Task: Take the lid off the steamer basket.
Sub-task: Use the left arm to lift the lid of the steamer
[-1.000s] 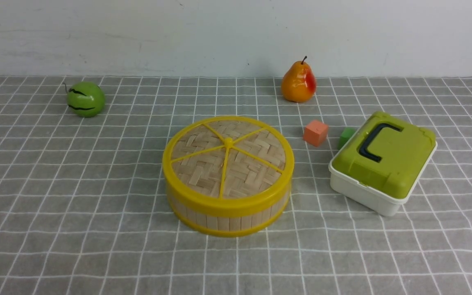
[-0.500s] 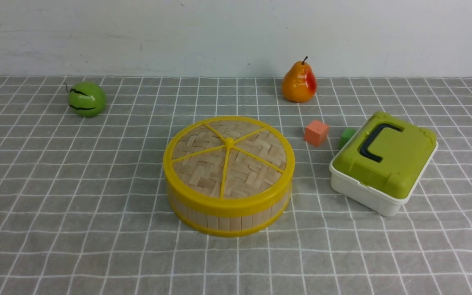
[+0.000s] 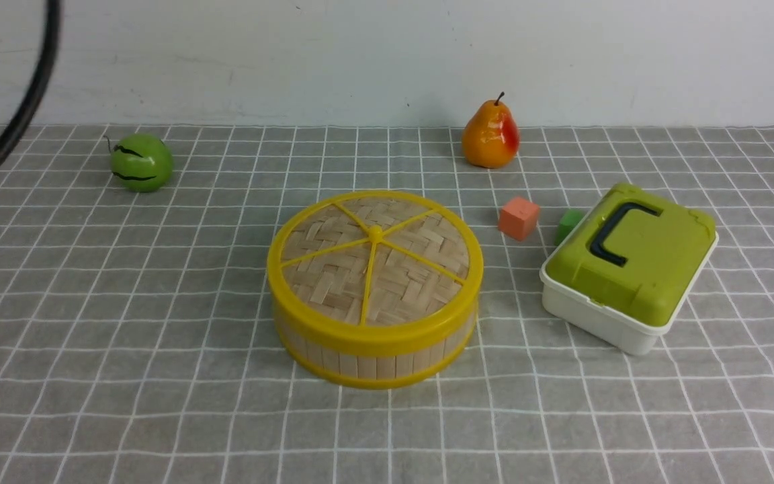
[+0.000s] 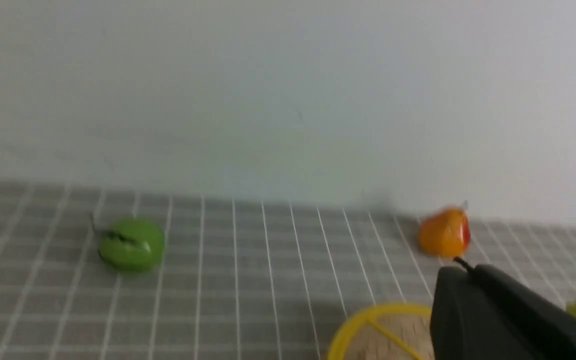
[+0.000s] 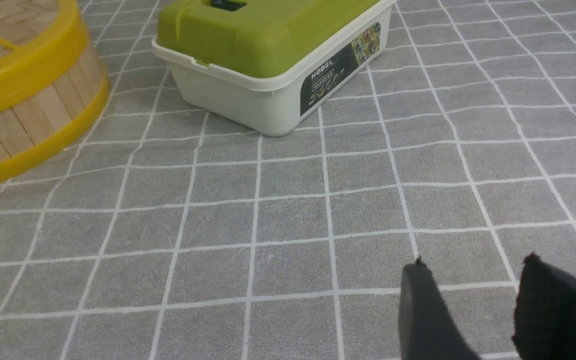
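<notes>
Left jaws closed and empty, lid on the basket

The left gripper (image 4: pixel 460 265) is keeping its jaws closed, gripping nothing. The right gripper (image 5: pixel 473 260) is holding its two fingers apart, with nothing between them. In the front view, a dark cable (image 3: pixel 31 101) is curving through the upper left corner. The lid (image 3: pixel 333 289) is lying flat on the basket (image 3: pixel 367 367), covering it, at the centre of the front view. To the right of centre, a white box (image 3: pixel 602 324) is sitting under its green top (image 3: pixel 656 249), and a green block (image 3: pixel 568 224) is showing just beside it. An orange block (image 3: pixel 519 218) is resting between the lid and that green block. The pear (image 3: pixel 490 138) is standing at upper right of centre, the green fruit (image 3: pixel 145 163) at upper left. A grey checked cloth (image 3: pixel 158 376) is lying beneath them all.
</notes>
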